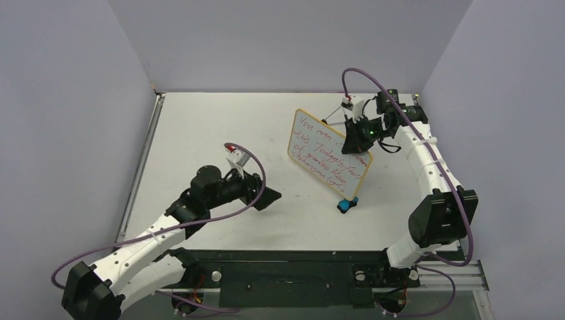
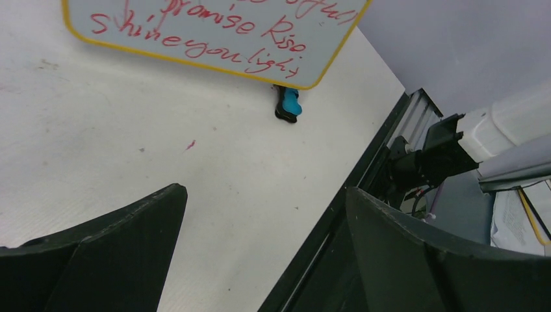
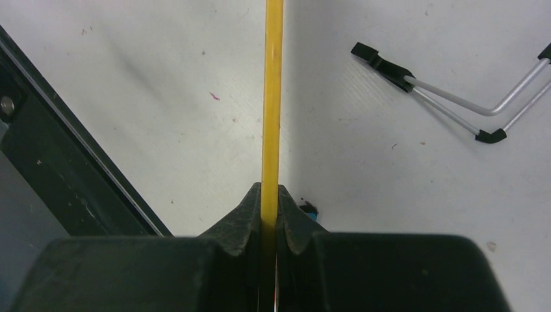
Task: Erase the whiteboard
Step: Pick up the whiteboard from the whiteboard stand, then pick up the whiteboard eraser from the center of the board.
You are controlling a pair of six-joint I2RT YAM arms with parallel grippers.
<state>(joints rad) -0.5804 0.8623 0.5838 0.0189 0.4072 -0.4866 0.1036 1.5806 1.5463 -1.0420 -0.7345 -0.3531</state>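
Left wrist view: the board [image 2: 214,26] runs off the top edge, only its lowest red lines showing; the eraser [image 2: 289,104] has its top hidden by the board's corner; the left fingers [image 2: 117,260] are cut by the bottom edge. Right wrist view: the board shows edge-on, its face hidden; the stand [image 3: 455,97] runs off the right edge; the eraser is a blue sliver behind a finger. From above, the writing is partly readable; the right gripper [image 1: 353,133] covers part of the board's edge.

Left arm [image 1: 133,250] extends forward and inward, raised over the bench [image 1: 200,133]; the left pincer [image 1: 270,198] has its jaws spread wide, holding nothing. Right arm [image 1: 430,160] rises and bends leftward; the right pincer [image 1: 354,131], raised, is clamped on the whiteboard [image 1: 316,143] edge.
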